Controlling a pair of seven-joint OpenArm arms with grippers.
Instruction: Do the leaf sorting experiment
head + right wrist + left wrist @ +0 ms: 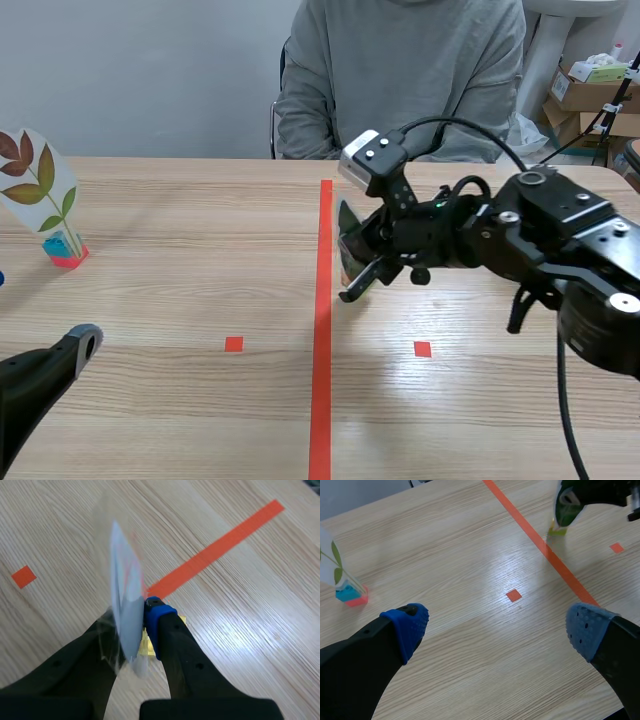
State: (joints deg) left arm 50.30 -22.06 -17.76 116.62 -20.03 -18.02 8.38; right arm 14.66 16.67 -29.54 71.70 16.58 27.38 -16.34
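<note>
scene view: right gripper (358, 268) sits just right of the red tape line (322, 330), clamped on a clear leaf card (347, 238) that hangs tilted, low over the table (180, 300). a second leaf card (38, 180) stands upright in a blue and red base (64, 250) at the far left. the left gripper (88, 340) is held high near the robot, well apart from both cards. a person (400, 80) sits across the table.

left wrist view: fingers spread wide, nothing between the blue pads (410, 625); the second leaf card is ahead and off to one side.

right wrist view: the leaf card is pinched edge-on against the blue pad (157, 620), with a yellow foot (146, 645) under it.

likely step: placing this card. it probably goes best with a firm pinch, the card brought upright and the foot set flat before letting go.
</note>
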